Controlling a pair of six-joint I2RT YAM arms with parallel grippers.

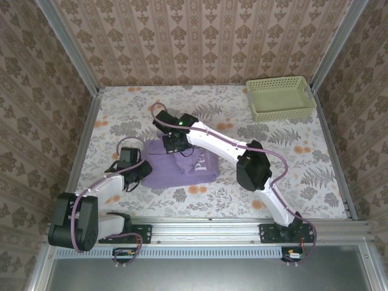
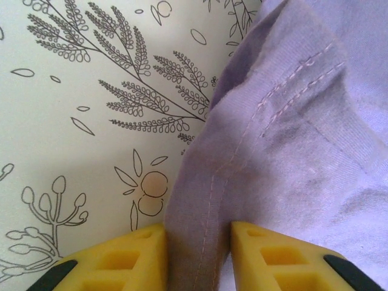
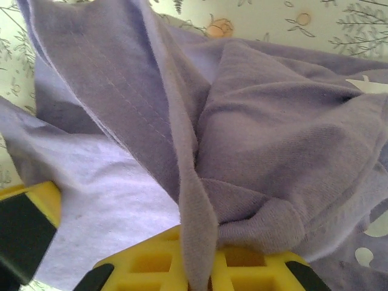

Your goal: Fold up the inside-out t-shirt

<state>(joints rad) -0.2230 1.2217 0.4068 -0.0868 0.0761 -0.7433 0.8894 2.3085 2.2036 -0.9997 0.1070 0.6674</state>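
The lavender t-shirt (image 1: pixel 176 173) lies mostly flat, partly folded, on the floral table, left of centre, with some white lettering at its right edge. My left gripper (image 1: pixel 143 170) sits at the shirt's left edge. In the left wrist view its yellow fingers (image 2: pixel 130 254) stand apart on both sides of a stitched fold of the t-shirt (image 2: pixel 285 139), so the left gripper (image 2: pixel 197 233) is not shut on that fold. My right gripper (image 1: pixel 174 145) is at the shirt's far edge. There the right gripper (image 3: pixel 203 242) pinches a hem of the t-shirt (image 3: pixel 267 127), and fabric rises from its nearly touching jaws.
A pale green mesh basket (image 1: pixel 280 97) stands at the far right corner. Patterned walls with metal rails (image 1: pixel 85 139) close in the table's sides and back. The right arm (image 1: pixel 254 170) reaches across the table's middle, over the shirt's right part.
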